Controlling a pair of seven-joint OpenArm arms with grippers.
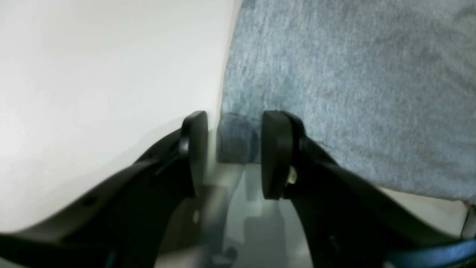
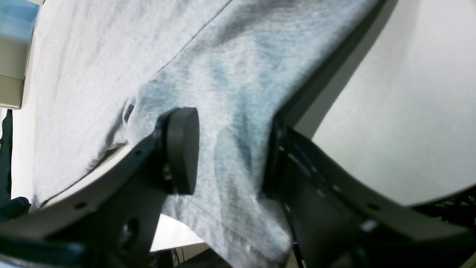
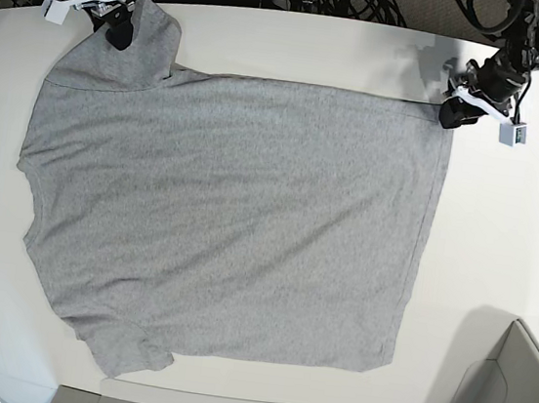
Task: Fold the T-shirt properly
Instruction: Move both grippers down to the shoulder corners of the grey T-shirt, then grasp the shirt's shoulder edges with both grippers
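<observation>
I count one T-shirt (image 3: 228, 216), plain grey side up, spread flat on the white table (image 3: 503, 220), and two grippers at its far corners. My right gripper (image 2: 230, 149) has a sleeve bunched between its pads; jaws stand fairly wide around the fabric. My left gripper (image 1: 234, 154) sits partly open at the hem corner, cloth edge between the tips; I can't tell if it pinches. Only the base view shows the whole garment and a box (image 3: 511, 398).
</observation>
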